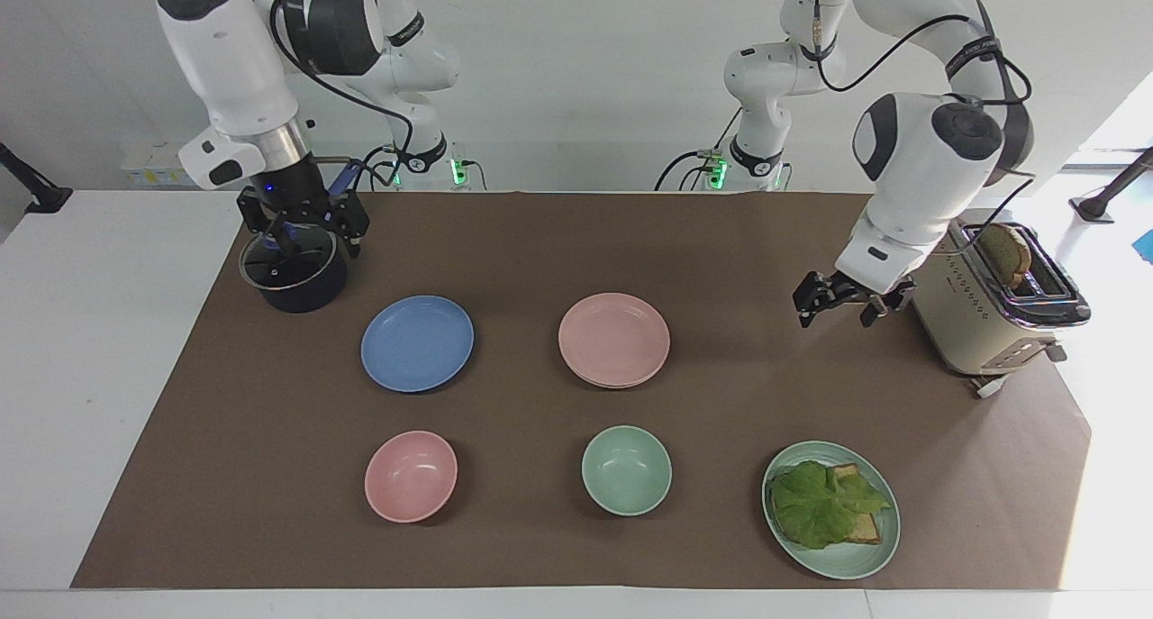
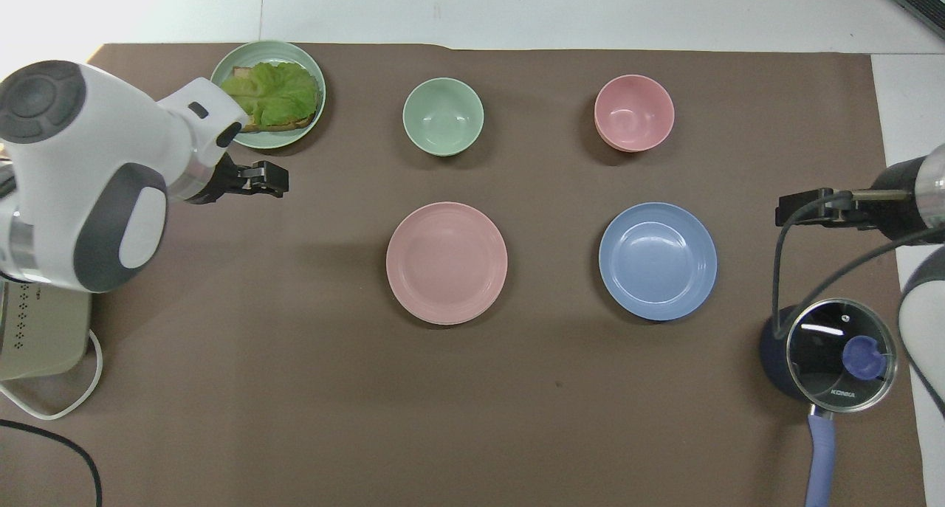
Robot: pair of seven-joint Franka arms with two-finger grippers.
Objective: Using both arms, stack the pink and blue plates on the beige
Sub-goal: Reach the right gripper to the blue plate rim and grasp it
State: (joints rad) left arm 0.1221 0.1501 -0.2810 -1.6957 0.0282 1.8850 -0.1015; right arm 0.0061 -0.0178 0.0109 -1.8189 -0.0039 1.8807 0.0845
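Pink plate point(image 1: 613, 339) sits on the beige plate point(image 1: 620, 382), mid-table; only a thin beige rim shows under it in the facing view, so you can't judge how well they're centred. Blue plate point(image 1: 417, 342) lies flat on the table beside that stack, toward the right arm's end, not stacked yet.

Left gripper point(image 1: 839, 302) hangs open and empty over bare mat next to the toaster point(image 1: 991, 295). Right gripper point(image 1: 302, 232) is open too, well above the pot point(image 1: 293, 269) and holding nothing.

Risks, as I read it:
- Right gripper is well clear of the pot lid, but a low sideways move toward blue could clip the lid or knob.
- Blue is shallow and flat on the mat, so a rim pinch may slip or drag it.
- Dropping blue off-centre could shove pink off beige.
- Left arm swinging near the toaster could bump it.
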